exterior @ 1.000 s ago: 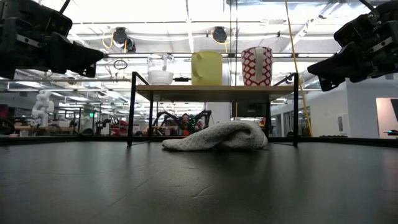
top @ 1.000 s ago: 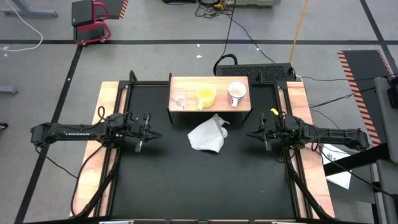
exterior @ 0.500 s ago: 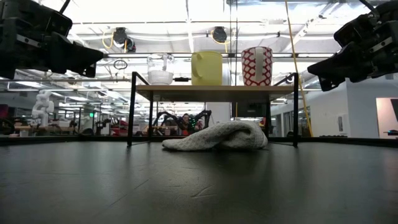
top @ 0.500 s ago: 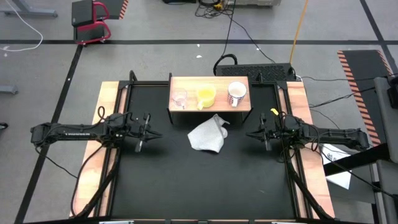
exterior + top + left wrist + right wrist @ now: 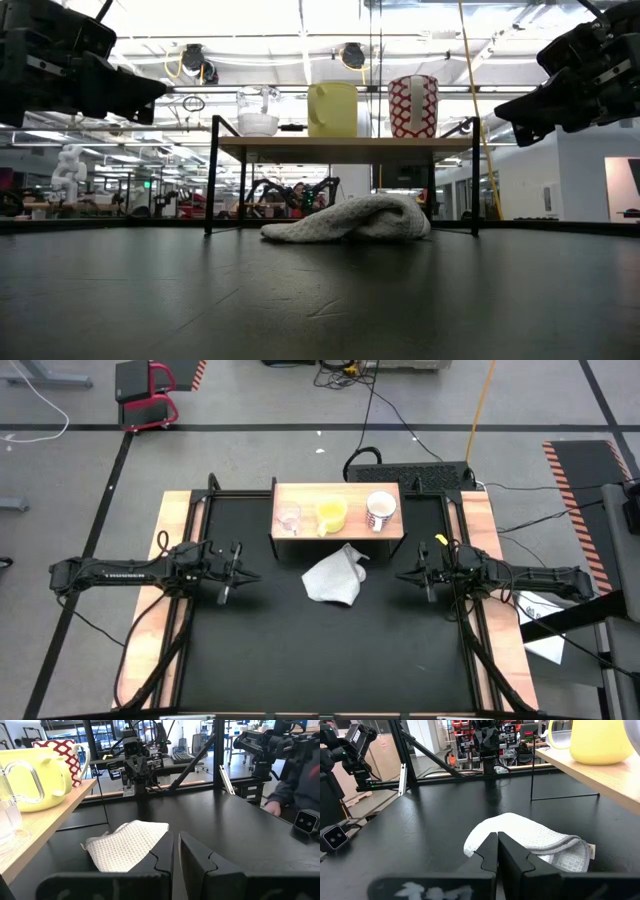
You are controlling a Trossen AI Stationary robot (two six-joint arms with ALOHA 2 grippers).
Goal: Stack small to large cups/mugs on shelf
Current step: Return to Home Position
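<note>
The light-wood shelf [image 5: 338, 532] stands at the table's far middle on thin dark legs. On its top, three vessels stand upright in a row, left to right: a clear glass cup [image 5: 289, 518], a yellow cup [image 5: 331, 515] with a handle, and a white patterned mug [image 5: 381, 510]. In the low view they show as the glass cup [image 5: 258, 111], yellow cup [image 5: 333, 109] and mug [image 5: 413, 105]. My left gripper [image 5: 243, 573] hovers level at the table's left, shut with nothing between its fingers [image 5: 162, 857]. My right gripper [image 5: 402, 575] hovers level at the right, also shut and empty.
A crumpled grey-white cloth [image 5: 335, 577] lies on the black tabletop just in front of the shelf, between the two grippers. Wooden rails [image 5: 175, 510] border the table's left and right. A person's sleeve and hand [image 5: 292, 787] show beyond the table's edge.
</note>
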